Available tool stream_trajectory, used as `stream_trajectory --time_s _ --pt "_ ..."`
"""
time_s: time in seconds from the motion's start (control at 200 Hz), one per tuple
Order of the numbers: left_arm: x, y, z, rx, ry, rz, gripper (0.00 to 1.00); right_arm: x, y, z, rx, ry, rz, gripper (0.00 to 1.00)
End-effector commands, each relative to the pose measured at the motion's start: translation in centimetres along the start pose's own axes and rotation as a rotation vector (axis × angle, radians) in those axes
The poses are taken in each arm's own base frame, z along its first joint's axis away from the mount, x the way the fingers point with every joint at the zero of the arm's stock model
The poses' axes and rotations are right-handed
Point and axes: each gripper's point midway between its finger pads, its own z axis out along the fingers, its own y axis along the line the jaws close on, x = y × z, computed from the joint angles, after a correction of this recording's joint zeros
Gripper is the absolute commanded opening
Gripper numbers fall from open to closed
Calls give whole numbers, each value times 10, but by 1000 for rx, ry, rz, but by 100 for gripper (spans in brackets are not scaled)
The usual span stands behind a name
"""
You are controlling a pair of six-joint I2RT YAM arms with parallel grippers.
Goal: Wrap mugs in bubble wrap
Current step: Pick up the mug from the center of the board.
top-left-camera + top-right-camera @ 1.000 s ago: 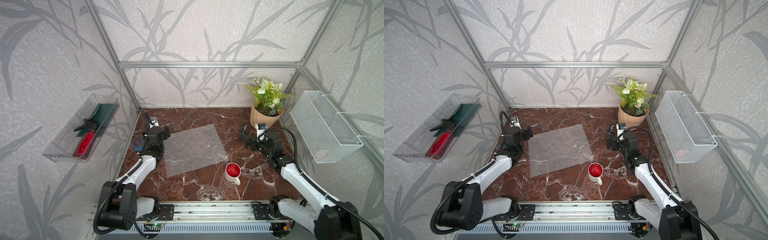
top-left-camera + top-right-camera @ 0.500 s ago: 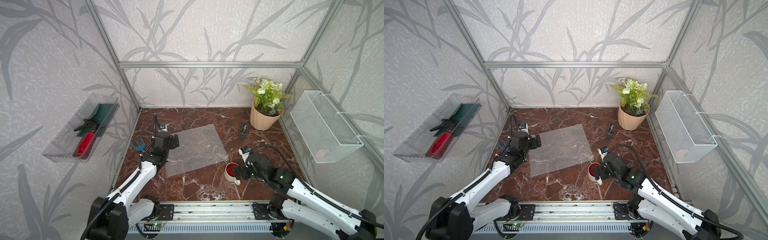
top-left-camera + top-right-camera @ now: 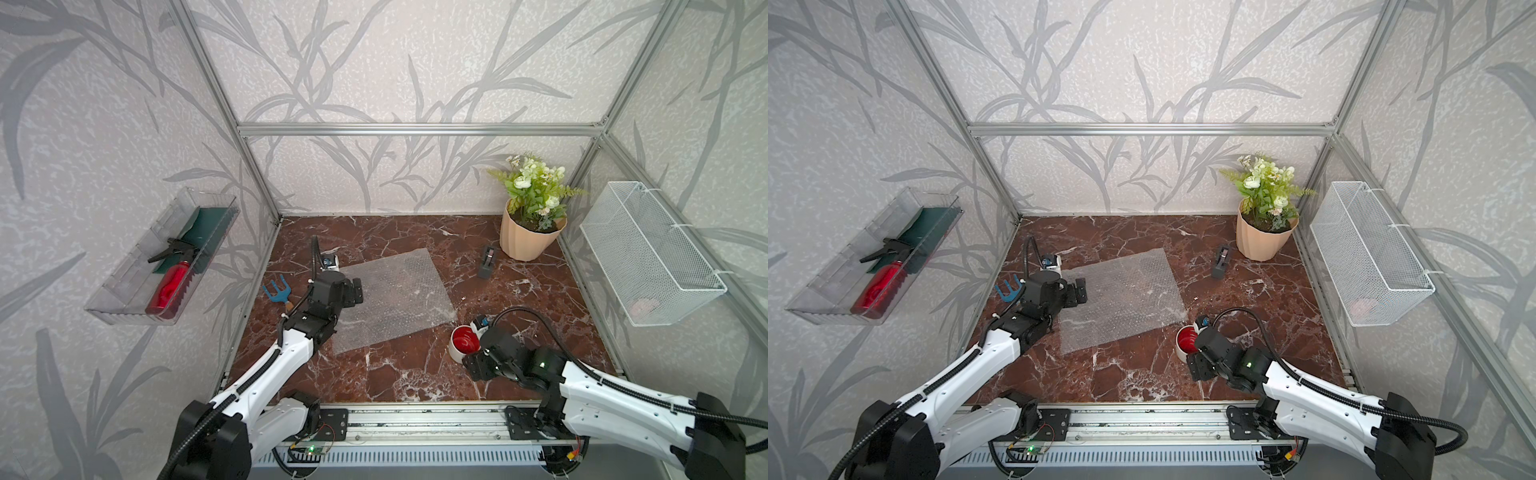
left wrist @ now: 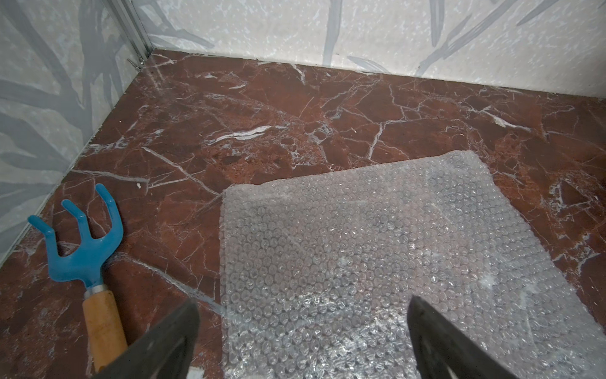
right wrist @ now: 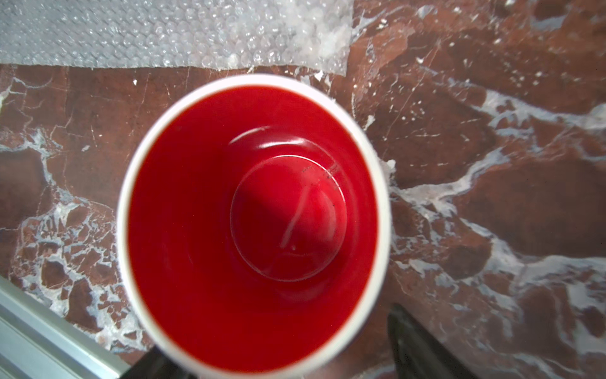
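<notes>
Now we have the left gripper [image 4: 303,300] spread wide, hovering over the bubble wrap [image 3: 395,295], which lies flat on the desk [image 3: 386,378]. Our right gripper [image 5: 275,334] straddles the mug [image 3: 462,344], upright on the desk just off the bubble wrap's near corner. We cannot tell whether its jaws actually press the mug.
</notes>
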Motion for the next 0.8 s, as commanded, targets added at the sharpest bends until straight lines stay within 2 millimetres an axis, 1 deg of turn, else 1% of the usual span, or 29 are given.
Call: stream_trajectory --time_s 0.0,0.12,0.17,0.195,0.23,0.295,0.335,0.45,0.565,0.645,0.705,0.745,0.795 --pt "2 0 -3 -3 6 -17 98 -13 14 6 -51 -61 -20 71" --pt "1 2 -4 -12 1 -15 98 -18 19 6 -54 -96 -37 45" --pt "1 2 -4 -15 0 -16 98 -20 20 5 -55 -108 -40 32" --pt "1 3 -4 -17 0 -18 98 -22 20 5 -57 -114 -41 24" --pt "2 3 -4 -18 1 -21 98 -23 21 4 -56 -118 -41 15" --pt "2 4 -4 -23 2 -23 98 -25 22 2 -58 -114 -48 4" --pt "2 4 -4 -27 4 -24 98 -28 24 -1 -61 -115 -50 0" --pt "2 11 -7 -66 10 -34 98 -44 35 -12 -73 -128 -65 0" --pt "4 21 -9 -116 19 -58 98 -72 55 -19 -89 -143 -86 0" --pt "7 28 -10 -152 29 -75 99 -100 79 -19 -123 -172 -103 0" --pt "11 34 -9 -180 39 -89 99 -125 97 -17 -142 -197 -107 0" --pt "13 37 -9 -194 47 -103 99 -141 110 -12 -154 -211 -111 0" --pt "15 41 -8 -210 54 -124 99 -157 123 0 -153 -216 -105 0"
